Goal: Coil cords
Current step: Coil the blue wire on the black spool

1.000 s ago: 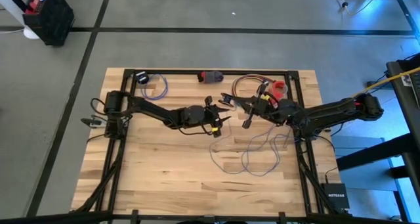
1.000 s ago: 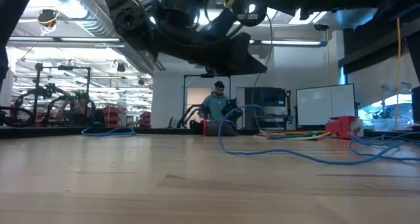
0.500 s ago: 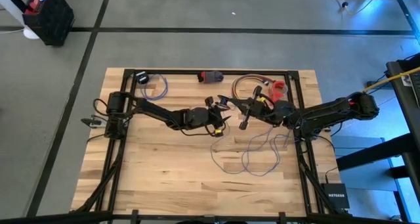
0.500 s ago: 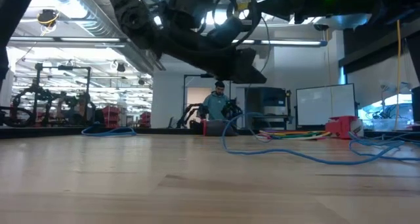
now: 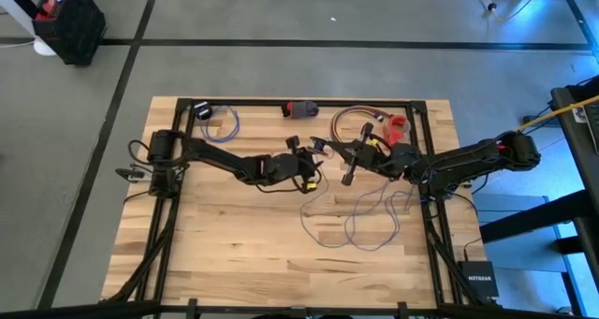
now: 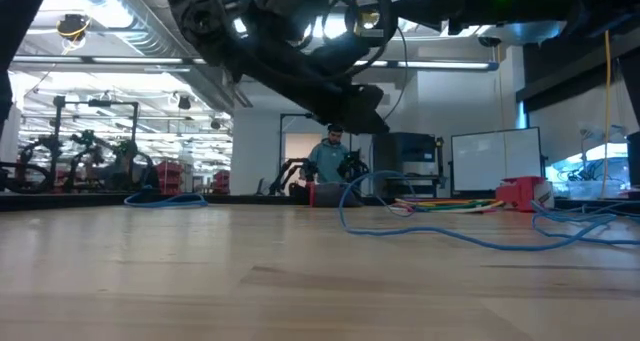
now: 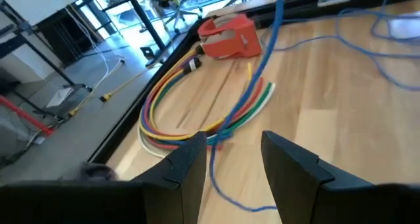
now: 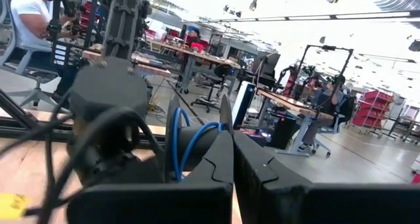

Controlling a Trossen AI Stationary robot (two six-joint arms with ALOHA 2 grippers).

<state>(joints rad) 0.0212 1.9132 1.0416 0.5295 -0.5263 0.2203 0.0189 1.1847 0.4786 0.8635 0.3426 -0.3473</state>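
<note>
Left gripper (image 5: 312, 166): we see it over mid-counter, fingers (image 7: 190, 161) partly open, nothing between them.
Right gripper (image 5: 346, 176): we find it just right of the left one, fingers (image 8: 223, 159) clenched tight; a blue strand arcs right beside them, but whether it is pinched we cannot tell.
Cord (image 5: 360, 216): the thin wire sprawls in loose loops on the counter (image 5: 234, 244), near and right of both grippers.
Raised strand (image 7: 246, 86): in the left wrist view we see it rise from the counter and run upward just beyond the partly open fingers.
Key relation: the strand lies ahead of the left fingers, its long axis running up and down across them; we judge the right arm nearer it.
Far side: a coloured cable bundle (image 7: 190, 112) and a red holder (image 7: 230, 37), well clear.
</note>
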